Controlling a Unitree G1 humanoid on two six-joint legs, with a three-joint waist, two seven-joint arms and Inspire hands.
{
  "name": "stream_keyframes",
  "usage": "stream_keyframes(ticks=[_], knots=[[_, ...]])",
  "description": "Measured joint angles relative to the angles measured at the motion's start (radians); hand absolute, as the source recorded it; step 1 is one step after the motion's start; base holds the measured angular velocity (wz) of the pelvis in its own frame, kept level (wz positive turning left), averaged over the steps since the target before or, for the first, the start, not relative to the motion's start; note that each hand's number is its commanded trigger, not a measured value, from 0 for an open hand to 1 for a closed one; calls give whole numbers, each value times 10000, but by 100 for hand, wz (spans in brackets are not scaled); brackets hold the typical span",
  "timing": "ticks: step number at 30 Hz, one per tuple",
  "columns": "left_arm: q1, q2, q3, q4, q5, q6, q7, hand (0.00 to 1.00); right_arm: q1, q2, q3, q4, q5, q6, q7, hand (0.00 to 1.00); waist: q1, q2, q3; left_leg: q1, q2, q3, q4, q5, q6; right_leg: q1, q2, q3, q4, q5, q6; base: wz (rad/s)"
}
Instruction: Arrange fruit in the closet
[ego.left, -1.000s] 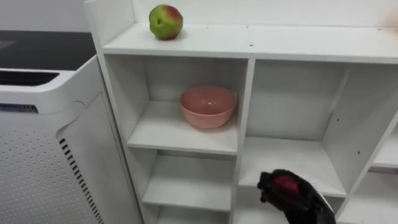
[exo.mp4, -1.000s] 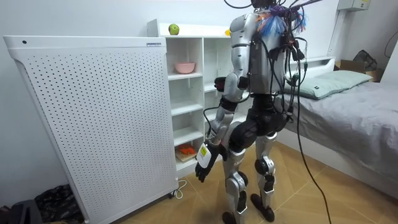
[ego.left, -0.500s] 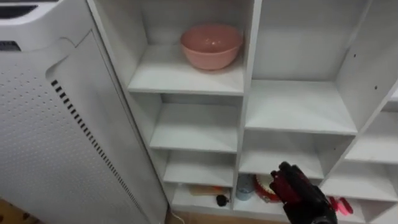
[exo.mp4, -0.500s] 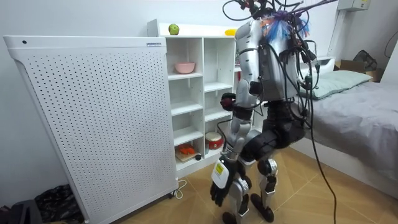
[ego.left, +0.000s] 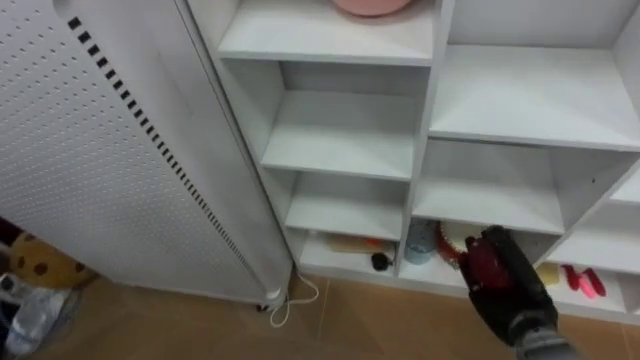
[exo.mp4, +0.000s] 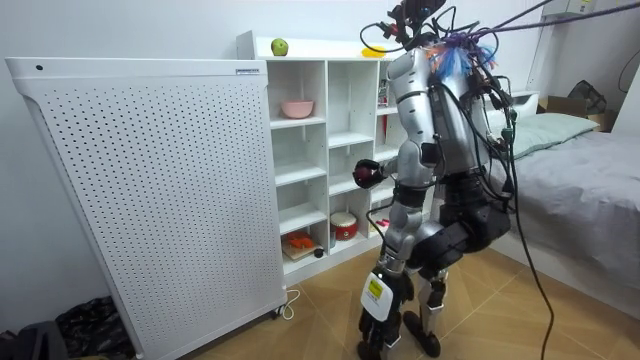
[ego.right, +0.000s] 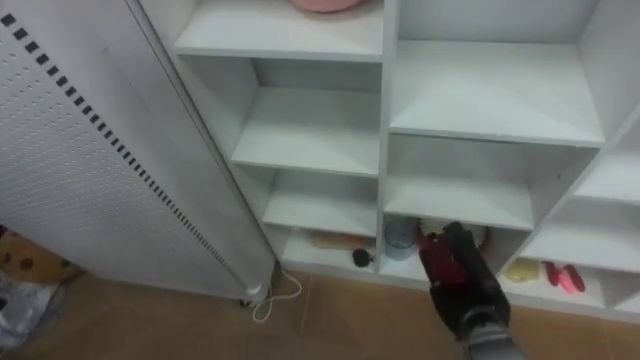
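My right hand (ego.left: 497, 275) comes in from the lower right, shut on a red fruit (ego.left: 484, 262). It hangs in front of the white closet's (ego.left: 425, 150) lowest right compartment; the room view shows the right hand (exo.mp4: 367, 172) level with the middle shelves. A green-red apple (exo.mp4: 279, 47) and a yellow fruit (exo.mp4: 372, 51) lie on the closet's top. A pink bowl (exo.mp4: 297, 108) stands on the upper left shelf. My left hand (exo.mp4: 377, 306) hangs by my legs.
A tall white perforated panel (ego.left: 90, 150) stands against the closet's left side. The bottom shelf holds a pale cup (ego.left: 421, 243), a black ball (ego.left: 380, 262), and small yellow (ego.left: 548, 273) and pink (ego.left: 580, 282) items. A bed (exo.mp4: 570, 170) is behind me.
I have bent forward and the eye view has tipped down from the closet's top to its bottom shelves and the floor. My right hand has sunk a little with the fruit; my left arm swung back.
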Motion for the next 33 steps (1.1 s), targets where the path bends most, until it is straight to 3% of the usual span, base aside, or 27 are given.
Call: stream_keyframes(ticks=[8,13,19,25,29,33], knots=[[134,141,-9,-451,-477,92,66,0,-433,-430,-13,-11,11,2,-98,100,318,65,-17,-530,-19,-273,853,-254,-64,-318,-140,-182,747,-361,-87,9],[347,411,-186,-903,-689,64,93,0,-735,-516,-408,-14,487,-12,-208,100,525,102,-24,-1004,-22,-283,1359,-390,-76,-707,-225,-233,1210,-488,-146,3],[814,807,-155,-1286,-674,141,92,0,-1330,-856,-1150,-25,563,-28,-626,100,538,124,-45,-1558,-191,-292,1873,-458,-24,-1280,-596,-212,1980,-775,-117,16],[895,832,-169,-1386,-641,192,92,0,-1708,-1452,-1328,-21,703,-117,-648,100,508,131,-50,-1795,-201,-294,2129,-483,18,-1298,-903,-547,2258,-910,-126,15],[911,845,-160,-1713,-647,254,112,0,-1733,-1624,-1543,-18,794,-108,-706,100,550,148,-61,-2093,-157,-264,2425,-556,134,-1479,-969,-582,2491,-1009,-70,12],[1477,979,-162,-2609,-628,256,260,0,-1744,-1659,-1550,2,983,-99,-968,100,523,150,-67,-2370,-177,-243,2628,-604,210,-1743,-1044,-541,2672,-1017,-29,0]])
